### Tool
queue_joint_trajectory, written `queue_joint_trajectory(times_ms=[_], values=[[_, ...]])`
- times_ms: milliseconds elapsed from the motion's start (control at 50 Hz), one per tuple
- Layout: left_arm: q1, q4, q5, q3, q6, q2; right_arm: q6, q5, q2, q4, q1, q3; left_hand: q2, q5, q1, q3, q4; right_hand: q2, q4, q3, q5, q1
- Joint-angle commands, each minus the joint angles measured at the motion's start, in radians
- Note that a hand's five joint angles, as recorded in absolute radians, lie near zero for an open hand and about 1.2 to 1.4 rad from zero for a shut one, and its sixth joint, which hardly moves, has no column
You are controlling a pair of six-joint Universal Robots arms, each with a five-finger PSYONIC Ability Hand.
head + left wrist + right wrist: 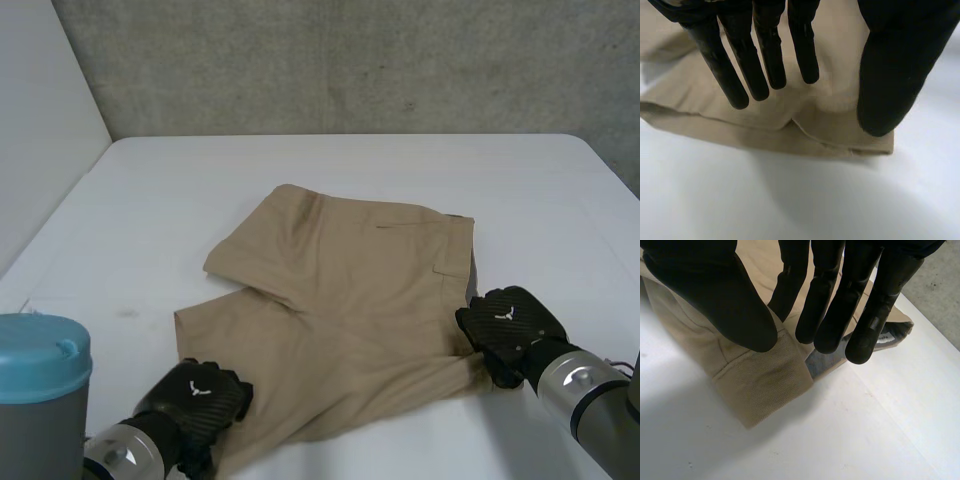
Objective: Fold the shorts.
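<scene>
The left arm (pixel 40 385), with its light-blue cap, is filling the lower left of the frame, and just past it the left hand (pixel 200 395) is resting on the near left corner of the shorts (pixel 340 300). In the left wrist view its fingers (pixel 765 55) are reaching straight out over the tan hem (pixel 765 135), with the thumb (pixel 895 75) spread wide to the side and nothing pinched. The shorts are lying flat in the middle of the white tabletop (pixel 150 200), legs pointing to the frame's left and waistband (pixel 765 385) to its right. The right hand (pixel 510 325) is sitting at the lower right, on the waistband's near corner, also wide, fingers straight and touching the cloth, and gripping nothing.
</scene>
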Motion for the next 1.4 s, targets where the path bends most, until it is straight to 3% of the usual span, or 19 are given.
queue_joint_trajectory(times_ms=[20,160,400,440,460,520,580,660,760,840,920,1080,1200,1300,1400], values=[[-0.007,-0.007,-0.003,-0.004,-0.032,0.093,0.000,0.000,0.000,-0.001,0.003,0.003,-0.074,-0.071,-0.066,-0.074,-0.071,0.213,0.208,0.212,0.235,0.439],[-0.030,-0.002,0.002,-0.017,-0.120,0.099,0.000,-0.002,0.000,-0.002,0.005,0.005,-0.104,-0.100,-0.096,-0.103,-0.100,0.213,0.208,0.212,0.235,0.439],[-0.038,0.039,0.000,-0.015,-0.118,-0.057,0.000,0.000,-0.006,-0.001,0.000,0.006,-0.057,-0.053,-0.049,-0.057,-0.053,0.213,0.208,0.212,0.235,0.439],[-0.038,0.057,-0.012,-0.015,-0.117,-0.070,0.000,0.000,-0.011,-0.001,0.000,0.006,0.095,0.098,0.103,0.095,0.099,0.213,0.208,0.212,0.235,0.439],[-0.038,0.077,-0.032,-0.014,-0.118,-0.071,0.000,0.000,-0.015,0.002,0.000,0.006,0.384,0.387,0.392,0.384,0.387,0.213,0.208,0.212,0.235,0.439],[-0.044,0.107,-0.076,-0.012,-0.118,-0.064,-0.005,0.000,-0.040,0.012,0.001,0.005,0.705,0.709,0.714,0.706,0.709,0.213,0.208,0.212,0.235,0.439],[-0.048,0.125,-0.136,-0.008,-0.111,-0.016,-0.019,-0.003,-0.081,0.038,0.006,0.003,0.777,0.780,0.785,0.777,0.780,0.213,0.208,0.212,0.235,0.439],[-0.062,0.113,-0.142,-0.004,-0.080,0.059,-0.074,-0.015,-0.155,0.249,0.008,-0.014,0.777,0.780,0.785,0.777,0.780,0.213,0.208,0.212,0.235,0.439],[-0.114,-0.007,-0.136,-0.023,0.064,0.078,-0.389,-0.066,-0.196,0.621,-0.003,0.041,0.777,0.780,0.785,0.777,0.780,0.213,0.208,0.212,0.235,0.439],[-0.130,-0.100,-0.139,-0.029,0.132,0.070,-0.525,-0.080,-0.196,0.679,-0.050,0.067,0.777,0.780,0.785,0.777,0.780,0.213,0.208,0.212,0.235,0.439],[-0.122,-0.059,-0.141,0.009,0.135,0.044,-0.449,-0.089,-0.180,0.583,-0.084,0.029,0.777,0.780,0.785,0.777,0.780,0.213,0.208,0.212,0.235,0.439],[-0.107,0.149,-0.153,0.222,0.147,-0.085,-0.271,-0.063,-0.077,0.409,-0.057,-0.102,0.777,0.780,0.785,0.777,0.780,0.213,0.208,0.212,0.235,0.439],[-0.084,0.157,-0.159,0.390,0.149,-0.229,-0.175,-0.049,-0.049,0.348,-0.038,-0.163,0.777,0.780,0.785,0.777,0.780,0.213,0.208,0.212,0.235,0.439],[-0.087,0.117,-0.161,0.419,0.149,-0.266,-0.088,-0.071,-0.066,0.349,-0.052,-0.170,0.777,0.780,0.785,0.777,0.780,-0.386,-0.391,-0.387,-0.364,-0.160],[-0.093,0.111,-0.162,0.411,0.147,-0.265,-0.037,-0.092,-0.132,0.368,-0.054,-0.163,0.777,0.780,0.785,0.777,0.780,-0.499,-0.505,-0.500,-0.477,-0.273]])
